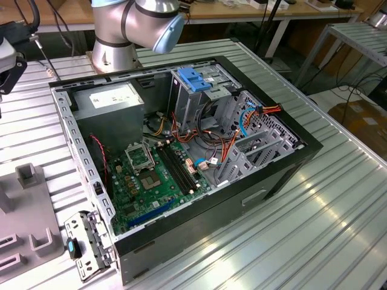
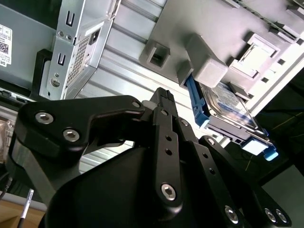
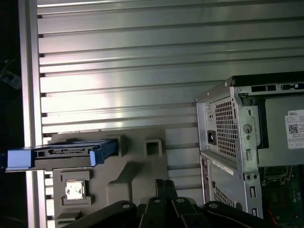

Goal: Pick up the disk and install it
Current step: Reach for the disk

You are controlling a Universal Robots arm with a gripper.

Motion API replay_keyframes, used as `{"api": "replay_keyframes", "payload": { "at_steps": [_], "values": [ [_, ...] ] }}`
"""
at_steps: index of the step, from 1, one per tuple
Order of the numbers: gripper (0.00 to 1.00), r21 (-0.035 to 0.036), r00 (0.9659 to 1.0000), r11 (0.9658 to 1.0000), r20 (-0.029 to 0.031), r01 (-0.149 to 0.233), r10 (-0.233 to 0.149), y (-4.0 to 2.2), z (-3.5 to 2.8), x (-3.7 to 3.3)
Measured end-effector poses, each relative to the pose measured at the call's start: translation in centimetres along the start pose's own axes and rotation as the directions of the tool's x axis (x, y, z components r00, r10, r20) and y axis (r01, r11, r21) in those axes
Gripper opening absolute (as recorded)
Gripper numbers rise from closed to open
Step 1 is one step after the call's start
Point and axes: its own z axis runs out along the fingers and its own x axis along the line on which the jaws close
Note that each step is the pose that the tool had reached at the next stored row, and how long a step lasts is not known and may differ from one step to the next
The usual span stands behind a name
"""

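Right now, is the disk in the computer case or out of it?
Out. The disk sits in the grey holder on the ribbed table, apart from the computer case.

Gleaming metal, dull plastic
Ribbed metal bench (image 1: 338, 199) shines; pincer (image 2: 164, 95) is matt black; disk (image 2: 228, 107) is silvery metal in smooth blue plastic; holder (image 3: 137, 175) is matt grey.

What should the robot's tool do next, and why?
Probably bring the tool closer to the disk. In the first wrist view the disk rests in the grey holder on the table, outside the computer case. The tool is apart from the disk and not touching it.
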Motion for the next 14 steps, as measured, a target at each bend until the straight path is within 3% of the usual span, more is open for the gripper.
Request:
{"api": "replay_keyframes", "payload": {
  "at_steps": [14],
  "values": [
    [0.11,0.0001,1.0000,1.0000,-0.0020,0.000,0.000,-0.12,0.07,1.53]
  ]
}}
